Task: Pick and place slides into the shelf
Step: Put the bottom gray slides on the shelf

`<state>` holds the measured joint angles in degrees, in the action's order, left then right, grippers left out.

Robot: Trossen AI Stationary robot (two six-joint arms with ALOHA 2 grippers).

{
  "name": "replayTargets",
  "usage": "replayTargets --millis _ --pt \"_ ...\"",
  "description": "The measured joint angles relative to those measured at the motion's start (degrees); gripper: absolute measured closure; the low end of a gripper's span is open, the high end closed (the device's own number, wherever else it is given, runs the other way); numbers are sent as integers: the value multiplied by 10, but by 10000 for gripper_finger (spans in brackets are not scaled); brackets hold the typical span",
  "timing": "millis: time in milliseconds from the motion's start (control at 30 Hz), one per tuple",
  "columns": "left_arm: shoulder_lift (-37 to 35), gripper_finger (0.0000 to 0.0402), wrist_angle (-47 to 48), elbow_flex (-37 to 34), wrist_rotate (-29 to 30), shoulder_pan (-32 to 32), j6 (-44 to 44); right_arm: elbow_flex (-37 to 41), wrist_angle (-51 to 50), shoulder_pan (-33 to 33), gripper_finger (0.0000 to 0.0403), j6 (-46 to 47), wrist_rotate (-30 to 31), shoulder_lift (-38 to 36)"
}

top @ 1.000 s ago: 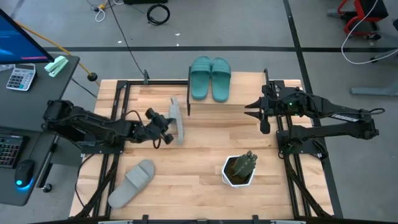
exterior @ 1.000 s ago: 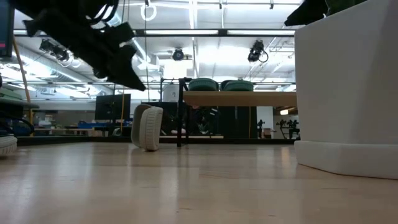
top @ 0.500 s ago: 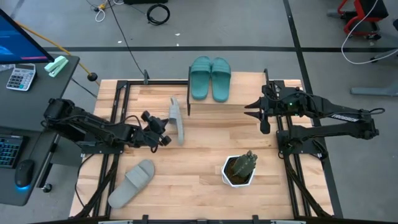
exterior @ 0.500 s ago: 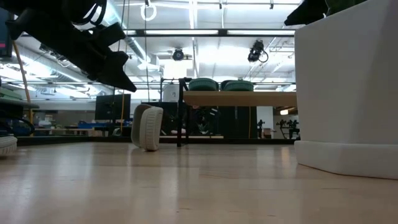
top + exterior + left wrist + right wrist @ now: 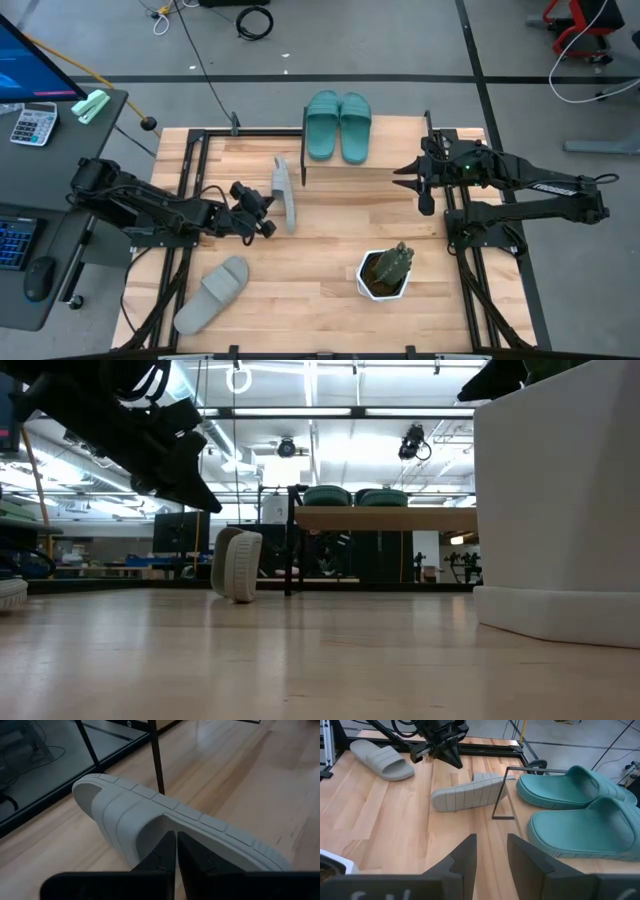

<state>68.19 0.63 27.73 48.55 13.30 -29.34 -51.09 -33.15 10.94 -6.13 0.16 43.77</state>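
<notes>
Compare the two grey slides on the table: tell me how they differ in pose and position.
The grey slide by the shelf stands on its edge, just left of the shelf leg; the other grey slide lies flat, strap up, near the table's front left corner. The first has the left gripper shut just beside it; the second has no gripper near. Both are light grey, ribbed, and off the shelf.

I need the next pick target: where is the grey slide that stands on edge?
In the high view the grey slide stands on its side left of centre, just left of the shelf, with the shut left gripper beside it.
</notes>
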Motion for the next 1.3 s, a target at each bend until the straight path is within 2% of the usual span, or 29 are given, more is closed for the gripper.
replayTargets --millis 200,400,800,1000,1300 --pt "0 361 -1 0 -18 -21 -1 0 0 0 288 0 0 0" --pt "0 338 -15 0 -66 -55 -19 0 0 0 288 0 0 0" --pt "0 270 -15 0 -66 -64 -11 0 -8 0 288 0 0 0" --pt "0 234 -8 0 -31 -64 4 0 -8 0 288 0 0 0" --pt "0 180 -8 0 -28 -67 0 0 -7 0 289 0 0 0"
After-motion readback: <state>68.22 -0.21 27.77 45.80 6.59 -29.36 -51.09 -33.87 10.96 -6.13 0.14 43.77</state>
